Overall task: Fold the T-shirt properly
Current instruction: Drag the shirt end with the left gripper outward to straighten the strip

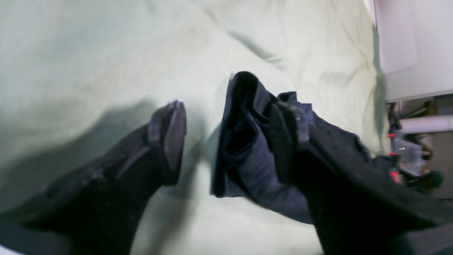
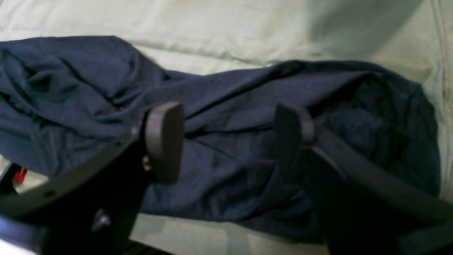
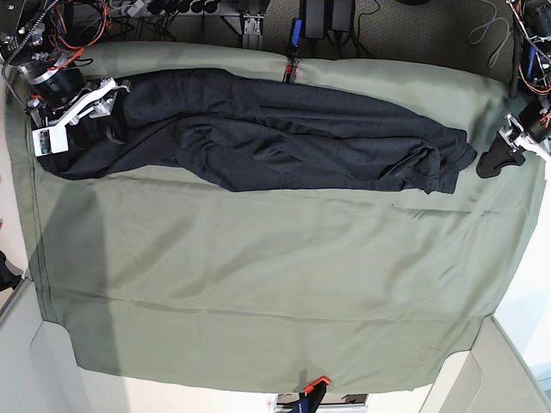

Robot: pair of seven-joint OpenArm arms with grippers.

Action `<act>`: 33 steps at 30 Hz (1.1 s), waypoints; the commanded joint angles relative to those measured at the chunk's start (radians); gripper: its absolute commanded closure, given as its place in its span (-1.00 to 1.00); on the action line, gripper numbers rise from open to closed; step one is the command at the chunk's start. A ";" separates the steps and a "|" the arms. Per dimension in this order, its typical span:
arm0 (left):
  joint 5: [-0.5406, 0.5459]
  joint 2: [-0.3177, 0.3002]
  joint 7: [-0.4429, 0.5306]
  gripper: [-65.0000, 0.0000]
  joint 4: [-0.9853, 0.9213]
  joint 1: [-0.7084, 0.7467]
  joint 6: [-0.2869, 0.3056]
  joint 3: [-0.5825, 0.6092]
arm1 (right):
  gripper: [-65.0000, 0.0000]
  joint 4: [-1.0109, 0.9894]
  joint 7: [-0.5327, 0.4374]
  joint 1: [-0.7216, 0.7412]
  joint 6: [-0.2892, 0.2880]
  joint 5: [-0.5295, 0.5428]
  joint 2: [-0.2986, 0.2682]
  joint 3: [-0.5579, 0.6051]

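Nearest us at 6 o'clock the sage-green sheet (image 3: 258, 284) covering the desk lies bare. Farther up, the T-shirt (image 3: 258, 129) stretches as a rumpled band from 9 to 3 o'clock. Our right claw (image 2: 230, 141) hovers wide open over its 9 o'clock end, gripping nothing. Our left claw (image 1: 233, 134) at 3 o'clock gapes, no cloth on either finger. We judge we're mid-fold; next, both ends need pinching. No readable writing.
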State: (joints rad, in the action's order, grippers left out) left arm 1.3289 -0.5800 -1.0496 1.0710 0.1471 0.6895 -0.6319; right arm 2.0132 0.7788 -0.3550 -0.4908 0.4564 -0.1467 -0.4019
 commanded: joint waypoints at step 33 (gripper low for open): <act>0.154 -0.029 -0.092 -0.26 0.105 -0.036 0.009 0.382 | -0.23 0.018 -0.019 -0.001 -0.006 0.041 -0.008 -0.005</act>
State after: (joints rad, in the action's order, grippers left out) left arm 1.4590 -0.5907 -1.1439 1.1614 0.1215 0.6899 -0.2424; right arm 2.0132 0.7795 -0.3576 -0.4908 0.4820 -0.1467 -0.4019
